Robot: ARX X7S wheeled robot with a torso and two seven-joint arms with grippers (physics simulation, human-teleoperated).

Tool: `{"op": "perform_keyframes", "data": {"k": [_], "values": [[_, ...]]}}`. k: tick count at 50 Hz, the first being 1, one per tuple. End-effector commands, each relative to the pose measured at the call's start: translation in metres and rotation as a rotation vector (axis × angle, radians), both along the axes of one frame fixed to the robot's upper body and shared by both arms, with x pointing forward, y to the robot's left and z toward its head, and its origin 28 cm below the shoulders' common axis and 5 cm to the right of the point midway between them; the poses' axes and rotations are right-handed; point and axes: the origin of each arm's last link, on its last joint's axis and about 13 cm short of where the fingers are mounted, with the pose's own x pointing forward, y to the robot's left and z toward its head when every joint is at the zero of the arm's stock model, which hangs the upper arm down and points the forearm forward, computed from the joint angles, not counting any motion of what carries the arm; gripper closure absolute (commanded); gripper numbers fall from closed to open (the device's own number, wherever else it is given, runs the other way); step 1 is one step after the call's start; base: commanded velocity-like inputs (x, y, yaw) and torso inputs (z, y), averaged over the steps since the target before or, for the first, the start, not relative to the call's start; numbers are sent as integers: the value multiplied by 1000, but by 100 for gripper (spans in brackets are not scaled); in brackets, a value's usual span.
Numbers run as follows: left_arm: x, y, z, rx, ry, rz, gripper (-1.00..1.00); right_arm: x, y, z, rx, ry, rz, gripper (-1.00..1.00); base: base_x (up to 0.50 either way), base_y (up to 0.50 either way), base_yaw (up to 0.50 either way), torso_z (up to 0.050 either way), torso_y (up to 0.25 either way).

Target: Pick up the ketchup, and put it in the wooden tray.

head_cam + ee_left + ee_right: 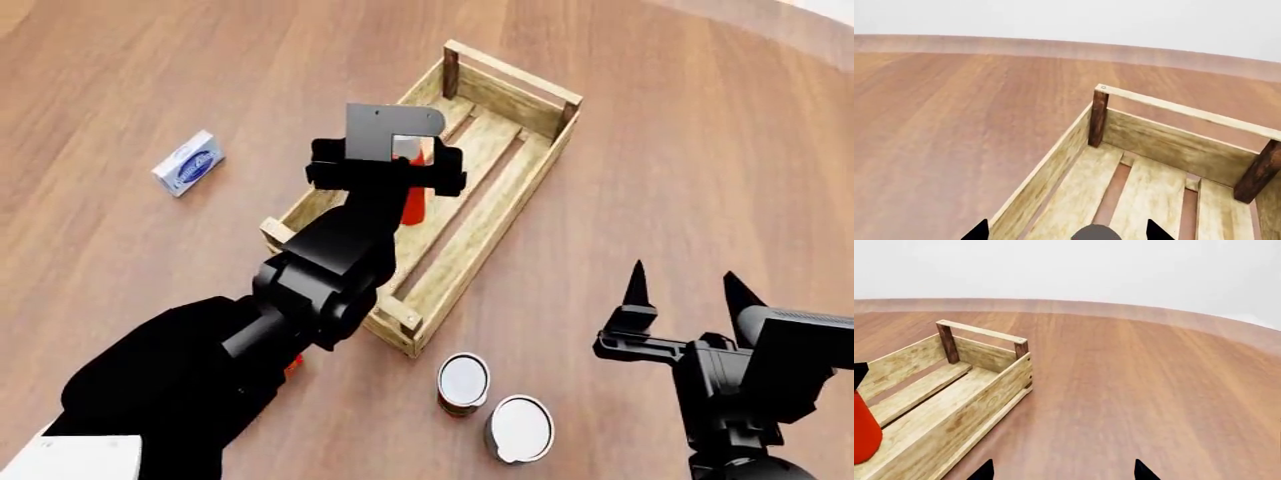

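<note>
The wooden tray [534, 165] is a pale slatted crate with dark corner posts; it also shows in the left wrist view [1154, 135] and the right wrist view [974, 405]. The orange-red ketchup [414, 205] stands upright inside it, its red body at the picture's edge in the right wrist view [864, 432]. My left gripper [414, 185] hangs over the bottle, open. Its grey-looking cap [1097, 233] sits between the spread fingertips with gaps on both sides. My right gripper [685, 285] is open over bare tabletop, to the right of the tray, holding nothing.
Two cans [463, 383] [519, 428] stand just off the tray's near corner, left of my right arm. A small blue-and-white box [187, 162] lies to the tray's left. A bit of red [291, 366] shows under my left forearm. The brown tabletop's edge curves past the tray.
</note>
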Motion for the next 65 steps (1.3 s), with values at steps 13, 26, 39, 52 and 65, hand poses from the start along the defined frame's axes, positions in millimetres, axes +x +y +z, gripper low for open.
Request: {"op": "perform_keyframes", "data": {"k": [13, 26, 39, 52, 65], "values": [[1, 1, 1, 9, 5, -11, -100, 0, 0, 0, 0, -11, 11, -100, 0, 0, 0, -26, 250], [2, 2, 2, 11, 3, -11, -100, 0, 0, 0, 4, -21, 15, -100, 0, 0, 0, -27, 250], [7, 7, 14, -27, -59, 6, -100, 1, 0, 0, -7, -35, 25, -100, 0, 0, 0, -27, 250], [-37, 51, -8, -126, -100, 46, -100, -4, 13, 5, 5, -99, 20, -100, 0, 0, 0, -27, 250], [-112, 87, -32, -183, -93, 140, -100, -6, 18, 2, -30, -59, 34, -100, 0, 0, 0, -15, 133]]}}
